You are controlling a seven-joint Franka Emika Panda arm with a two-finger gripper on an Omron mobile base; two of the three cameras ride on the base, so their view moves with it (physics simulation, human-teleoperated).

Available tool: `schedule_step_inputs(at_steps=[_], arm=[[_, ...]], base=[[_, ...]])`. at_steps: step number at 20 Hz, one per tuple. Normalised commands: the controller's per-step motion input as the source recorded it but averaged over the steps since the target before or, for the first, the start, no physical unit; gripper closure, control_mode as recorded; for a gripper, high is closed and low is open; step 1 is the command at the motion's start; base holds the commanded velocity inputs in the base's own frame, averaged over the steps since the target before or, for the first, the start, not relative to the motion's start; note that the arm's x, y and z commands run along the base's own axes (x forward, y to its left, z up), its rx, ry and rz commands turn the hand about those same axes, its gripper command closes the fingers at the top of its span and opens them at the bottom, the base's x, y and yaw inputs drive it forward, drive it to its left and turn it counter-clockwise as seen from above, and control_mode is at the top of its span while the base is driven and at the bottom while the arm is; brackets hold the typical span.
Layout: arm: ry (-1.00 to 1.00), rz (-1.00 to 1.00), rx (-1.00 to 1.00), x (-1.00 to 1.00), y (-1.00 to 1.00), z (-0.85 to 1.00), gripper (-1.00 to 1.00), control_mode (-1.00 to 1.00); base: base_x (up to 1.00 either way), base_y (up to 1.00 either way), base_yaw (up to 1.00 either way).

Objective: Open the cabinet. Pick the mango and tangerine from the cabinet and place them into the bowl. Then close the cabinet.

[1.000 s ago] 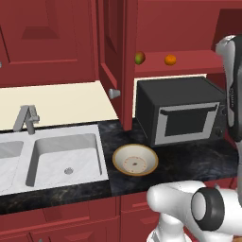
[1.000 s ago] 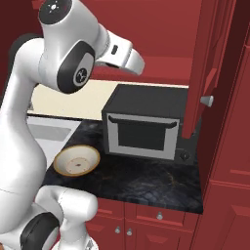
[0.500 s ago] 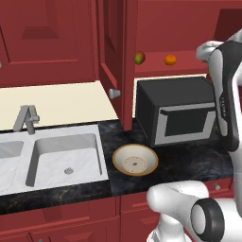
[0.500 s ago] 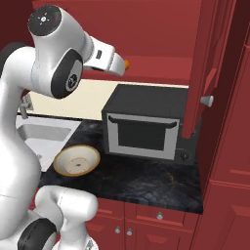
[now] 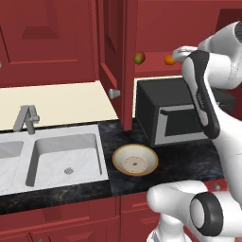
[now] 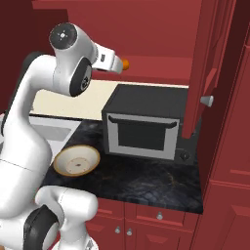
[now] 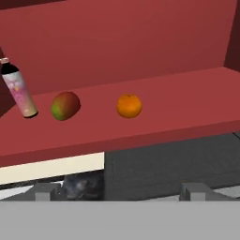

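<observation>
Cabinet [image 5: 113, 52] open, mango [image 7: 65, 105] and tangerine [image 7: 129, 106] both on its shelf, bowl [image 5: 135, 159] empty below cabinet, gripper [image 7: 119, 191] spread wide holding nothing, so picking, placing, closing remain.

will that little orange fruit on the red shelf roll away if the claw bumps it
Probably yes: the small round orange tangerine looks near-spherical and sits free on the flat red cabinet shelf, nothing bracing it. A sideways nudge could send it toward the green-red oval mango or off the open front edge. It likely feels firm and light, so a centred pinch should hold.
</observation>
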Motion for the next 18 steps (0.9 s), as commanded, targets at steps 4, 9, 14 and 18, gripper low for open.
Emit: schedule_step_inputs(at_steps=[4, 9, 14, 18], arm=[[0.05, 0.01, 0.00, 1.00, 0.01, 0.00, -1.00, -1.00], [0.14, 0.00, 0.01, 0.80, -0.13, 0.00, -1.00, -1.00], [0.05, 0.00, 0.00, 0.78, -0.16, 0.00, -1.00, -1.00], [0.01, 0.00, 0.00, 0.66, -0.07, -0.13, -1.00, -1.00]], base=[[0.00, 0.00, 0.00], [0.00, 0.00, 0.00], [0.00, 0.00, 0.00], [0.00, 0.00, 0.00]])
